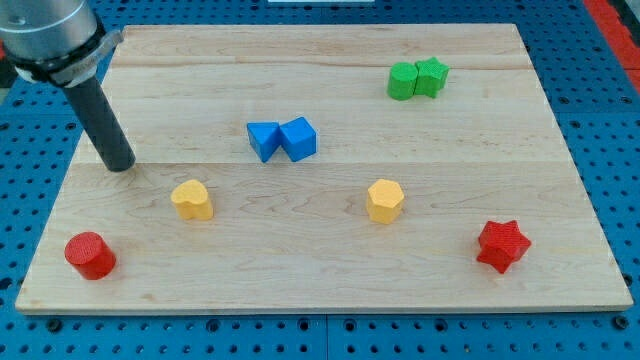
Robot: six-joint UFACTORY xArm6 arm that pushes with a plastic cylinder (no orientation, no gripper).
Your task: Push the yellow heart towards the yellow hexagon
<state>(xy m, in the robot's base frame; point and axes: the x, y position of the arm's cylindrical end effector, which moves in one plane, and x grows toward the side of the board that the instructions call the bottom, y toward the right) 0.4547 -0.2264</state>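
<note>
The yellow heart (191,199) lies at the view's lower left of the wooden board (330,270). The yellow hexagon (384,200) lies to its right at about the same height, well apart from it. My tip (119,165) rests on the board up and to the left of the yellow heart, a short gap away and not touching it.
A red cylinder (91,255) sits near the lower left corner. A red star (502,245) sits at the lower right. A blue triangle (264,139) and a blue cube (299,138) touch near the middle. Two green blocks (417,78) touch at the upper right.
</note>
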